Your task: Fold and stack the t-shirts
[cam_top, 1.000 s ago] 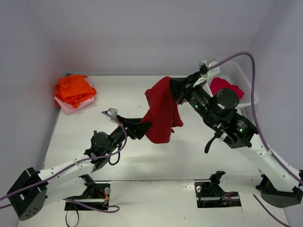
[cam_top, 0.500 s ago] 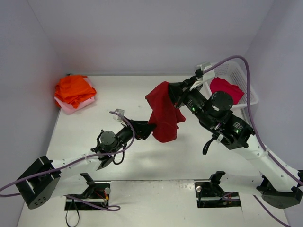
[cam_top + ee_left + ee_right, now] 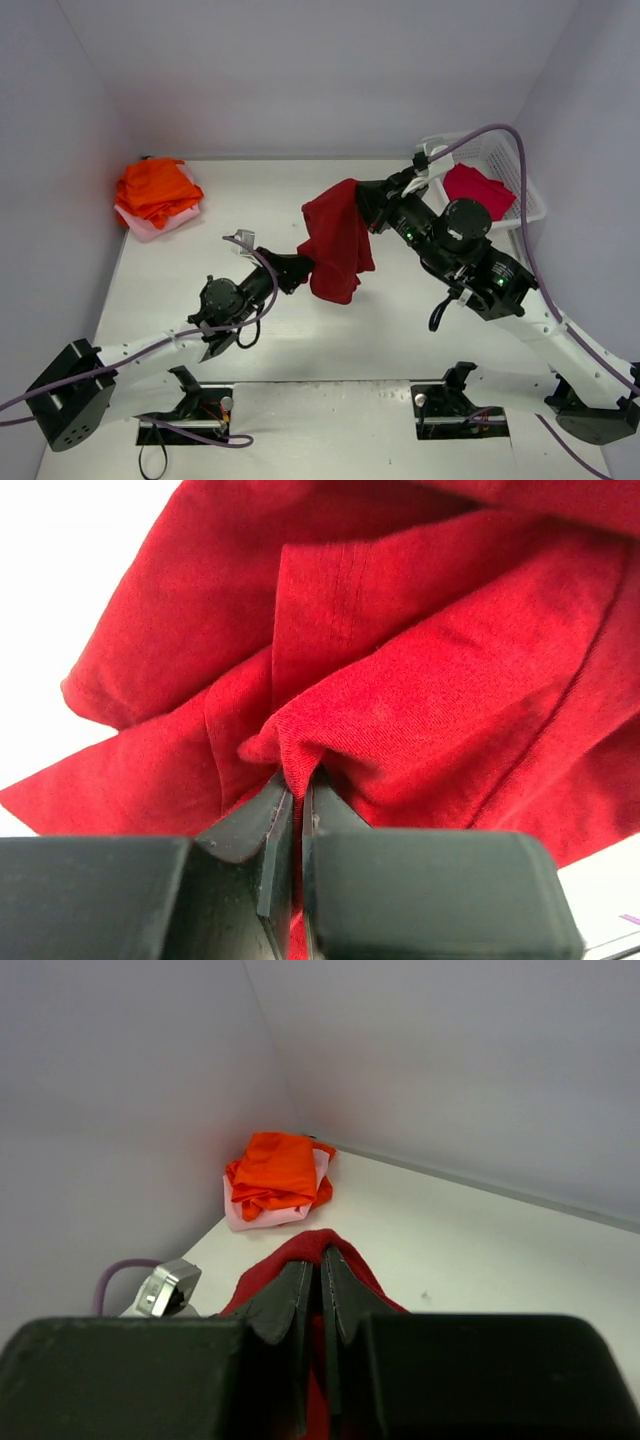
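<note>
While both arms reach over mid-table (image 3: 400, 330), the right arm (image 3: 480, 270) stretches up and left from its base and the left arm (image 3: 180, 340) lies low, extended toward it. The right gripper (image 3: 362, 192) is clamped on the top fold of the dark red t-shirt (image 3: 335, 240), which hangs from it. The left gripper (image 3: 303, 268) is pinched tight on the shirt's lower left edge (cloth bunched between the jaws in the wrist view). Orange t-shirts (image 3: 155, 188) sit on the pale pink t-shirt (image 3: 150, 226) at the far-left corner. The crimson t-shirt (image 3: 478, 185) lies in the basket (image 3: 528, 196) at the far-right corner.
</note>
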